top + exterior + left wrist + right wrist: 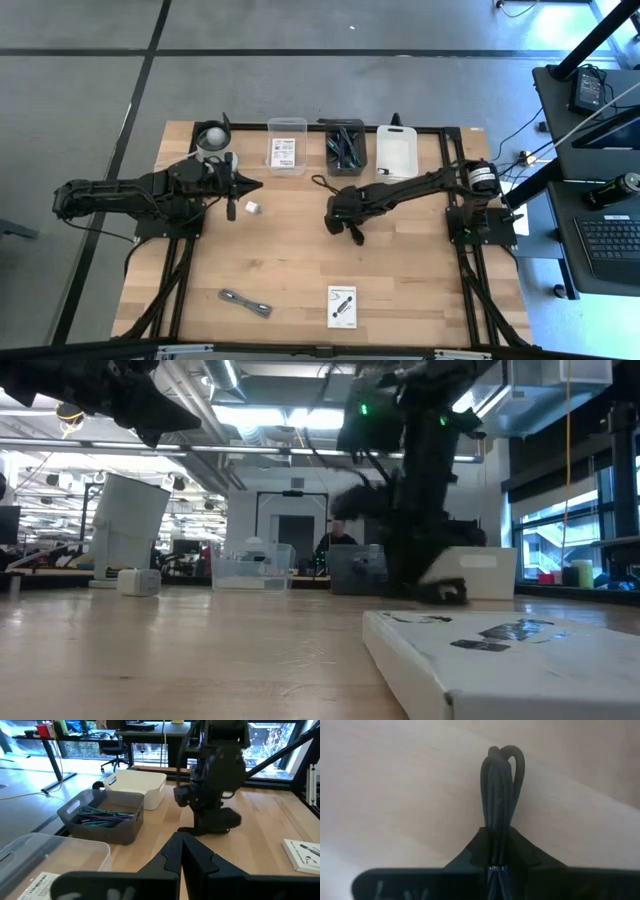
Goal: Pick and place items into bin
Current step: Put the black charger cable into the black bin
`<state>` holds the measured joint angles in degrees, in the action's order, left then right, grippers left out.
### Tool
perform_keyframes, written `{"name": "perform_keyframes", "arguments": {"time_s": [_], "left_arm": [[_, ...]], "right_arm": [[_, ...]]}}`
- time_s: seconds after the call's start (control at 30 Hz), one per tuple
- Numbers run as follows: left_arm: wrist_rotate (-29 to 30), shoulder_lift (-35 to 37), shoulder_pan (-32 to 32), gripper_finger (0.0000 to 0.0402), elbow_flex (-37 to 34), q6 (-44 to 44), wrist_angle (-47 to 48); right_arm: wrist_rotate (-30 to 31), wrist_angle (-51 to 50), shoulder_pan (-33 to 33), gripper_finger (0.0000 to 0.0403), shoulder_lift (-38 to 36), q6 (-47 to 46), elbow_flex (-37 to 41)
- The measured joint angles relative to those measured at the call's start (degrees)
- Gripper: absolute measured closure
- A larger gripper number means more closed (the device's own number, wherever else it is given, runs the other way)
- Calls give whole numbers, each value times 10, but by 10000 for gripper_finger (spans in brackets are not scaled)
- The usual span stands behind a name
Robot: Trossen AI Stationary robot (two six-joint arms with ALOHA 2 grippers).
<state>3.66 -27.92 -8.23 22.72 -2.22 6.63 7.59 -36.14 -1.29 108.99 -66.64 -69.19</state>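
Right gripper point(356, 236): it was low over the middle of the tabletop point(300, 270), with both fingers closed on the cable coil point(496, 795).
Cable coil: in the right wrist view the black loops were pressed between the two fingers and stood out beyond the fingertips, over bare wood. In the high view it showed only as a dark shape under the gripper.
Left gripper point(252, 184): it was closed with nothing in it, above the tabletop on the left side, pointing toward the middle. In the left wrist view point(181, 851) the two fingers met in one point.
White block point(253, 207): a small loose item, it lay on the tabletop just beside the left gripper's tip.
Card point(341, 305): white with black print, it lay flat near the front edge, well apart from both grippers. In the low view point(500, 650) it lay close to the camera.
Grey strip point(245, 301): it lay near the front edge, to the left of the card.
Clear bin point(287, 146): it stood at the back edge and held a second white card with print.
Grey bin point(346, 148): it stood beside the clear bin and held thin teal and dark cables point(100, 815).
White bin point(396, 151): it stood right of the grey bin; I could not tell what was in it.
White cup point(211, 139): it stood at the back left corner, behind the left arm.
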Motion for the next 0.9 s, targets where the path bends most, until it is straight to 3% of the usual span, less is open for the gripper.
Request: {"name": "perform_keyframes", "arguments": {"time_s": [0.33, 0.57, 0.9], "left_arm": [[3, 0, 0, 400, 0, 6, 0], [33, 1, -10, 400, 0, 26, 0], [34, 1, -60, 400, 0, 31, 0]], "right_arm": [[21, -4, 75, 370, -78, 184, -154], [15, -22, 194, 370, -66, 329, -279], [-63, -71, 337, 370, 13, 387, -294]]}}
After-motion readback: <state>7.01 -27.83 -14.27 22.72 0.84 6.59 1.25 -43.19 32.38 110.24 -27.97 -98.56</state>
